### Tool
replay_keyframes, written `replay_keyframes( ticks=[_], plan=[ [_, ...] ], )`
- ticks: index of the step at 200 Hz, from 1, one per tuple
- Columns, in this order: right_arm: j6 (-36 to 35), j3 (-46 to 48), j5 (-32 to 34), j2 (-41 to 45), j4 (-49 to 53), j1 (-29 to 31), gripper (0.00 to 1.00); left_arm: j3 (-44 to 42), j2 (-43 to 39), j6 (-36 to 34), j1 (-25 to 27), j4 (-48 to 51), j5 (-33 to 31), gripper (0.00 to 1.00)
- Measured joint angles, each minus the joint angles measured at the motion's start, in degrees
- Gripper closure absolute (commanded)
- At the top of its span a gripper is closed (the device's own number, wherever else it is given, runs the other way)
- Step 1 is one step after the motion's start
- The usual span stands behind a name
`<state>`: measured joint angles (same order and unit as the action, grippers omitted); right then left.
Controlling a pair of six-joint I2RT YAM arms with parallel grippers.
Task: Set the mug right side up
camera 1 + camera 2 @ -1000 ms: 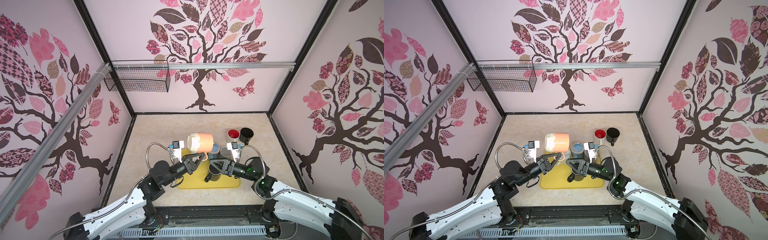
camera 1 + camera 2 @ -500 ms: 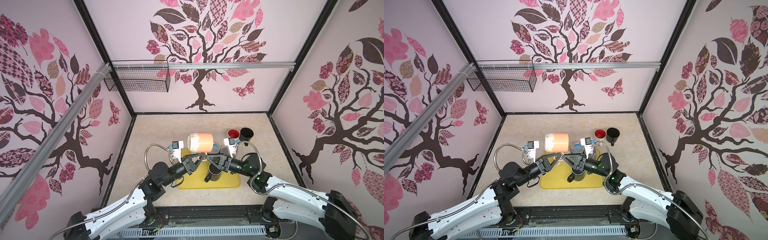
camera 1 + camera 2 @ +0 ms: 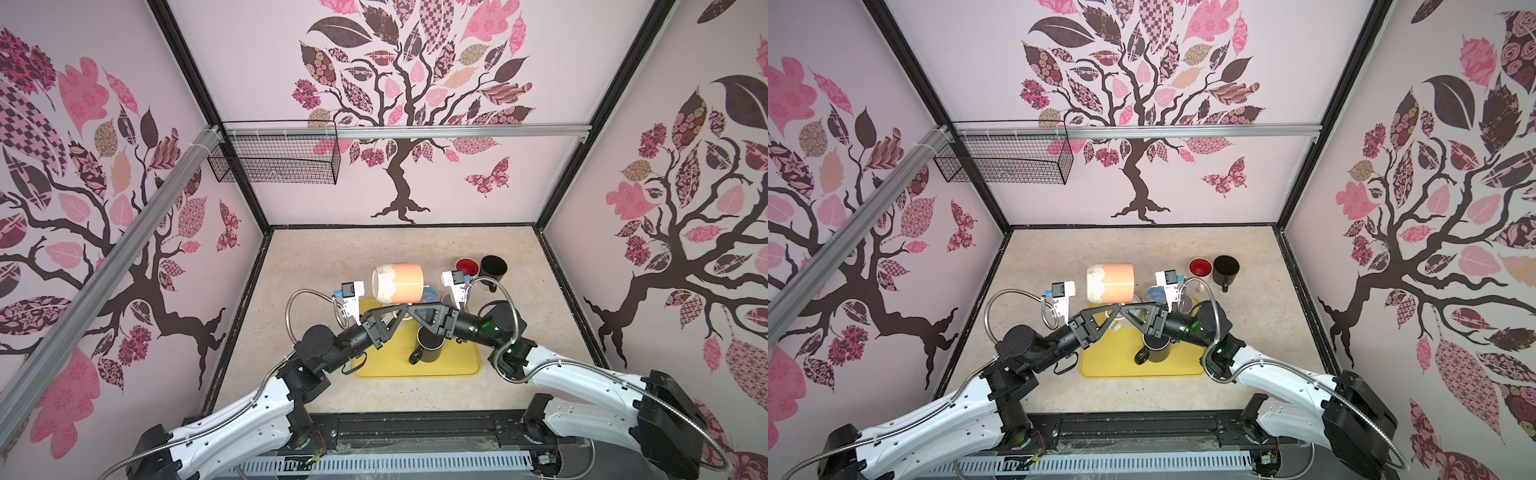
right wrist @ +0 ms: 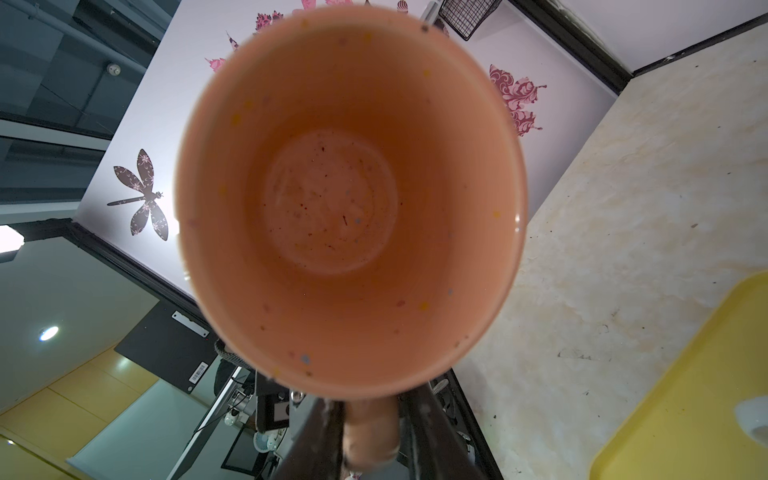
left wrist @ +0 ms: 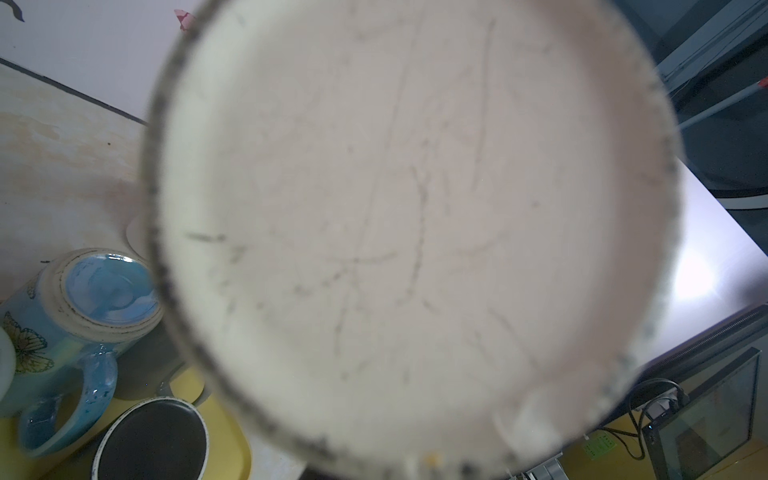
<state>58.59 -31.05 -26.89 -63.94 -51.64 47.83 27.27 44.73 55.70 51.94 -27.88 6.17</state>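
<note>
The peach mug (image 3: 399,282) hangs on its side at frame centre in both top views, mouth facing right. My left gripper (image 3: 395,312) is clamped beneath it, fingers hidden; the blurred base (image 5: 415,208) fills that wrist view. My right gripper (image 3: 417,311) flanks the handle (image 4: 370,436); I cannot tell whether it is pinching.

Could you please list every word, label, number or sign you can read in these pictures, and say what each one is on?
None can be read.
The white barcode sticker on the black panel is too small to read.
The peach ceramic mug shows no lettering.
</note>
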Motion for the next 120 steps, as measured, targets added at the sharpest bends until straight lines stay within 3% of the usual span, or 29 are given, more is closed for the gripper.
replay_keyframes(
  ticks=[15, 26, 45, 59, 67, 120],
  plan=[
    [0.1, -0.6, 0.0, -0.7, -0.2, -0.1, 0.85, 0.0, 0.6, 0.0, -0.3, -0.6, -0.1, 1.00],
    [0.5, -0.7, -0.1, -1.0, -0.5, -0.4, 1.00, 0.0, 1.0, 0.3, -0.4, -1.3, -0.3, 1.00],
    [0.6, -0.7, -0.1, -1.2, -0.2, -0.7, 1.00, 0.0, 1.2, 0.0, -0.6, -1.5, -0.6, 0.99],
    [0.3, -0.7, -0.2, -1.3, -0.1, -0.7, 1.00, 0.0, 1.1, -0.1, -0.6, -1.0, -0.9, 0.69],
    [0.5, -0.7, -0.3, -1.3, 0.1, -0.7, 1.00, 0.0, 0.8, -0.4, -0.6, -0.7, -0.9, 0.61],
    [0.1, -0.7, -0.8, -1.1, 3.5, 0.1, 1.00, 0.0, -3.1, -3.7, 0.1, 6.4, -1.3, 0.60]
  ],
)
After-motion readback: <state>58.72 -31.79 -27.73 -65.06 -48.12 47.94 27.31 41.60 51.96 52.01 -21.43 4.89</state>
